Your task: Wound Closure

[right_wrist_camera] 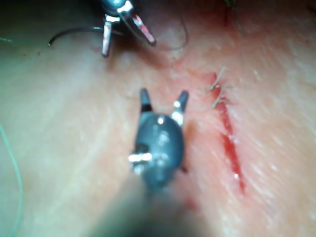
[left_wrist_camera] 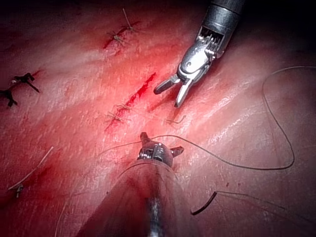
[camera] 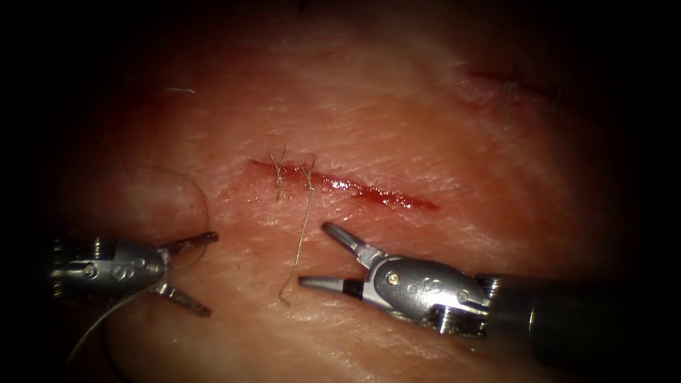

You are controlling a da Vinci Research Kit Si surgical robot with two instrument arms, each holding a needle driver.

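On my screen, largest first: the pale pink slab of pork-belly tissue (camera: 425, 128), carrying one slanting red cut (camera: 383, 195) wet with red fluid. Two knotted stitches (camera: 292, 174) cross the cut's left end; the longer right stretch lies unsutured, so I judge the closure barely begun. My right arm's silver needle driver (camera: 326, 255) hovers just below the cut, jaws spread wide, holding nothing. My left arm's silver needle driver (camera: 191, 273) sits well left of the cut, jaws likewise parted, nothing clamped that I can make out. A thin pale thread tail (camera: 301, 241) trails down from the second stitch. The dark curved needle (left_wrist_camera: 203, 203) lies loose on the tissue, outside it, beside my left tool's shaft, its dark thread (left_wrist_camera: 276, 123) looping away.
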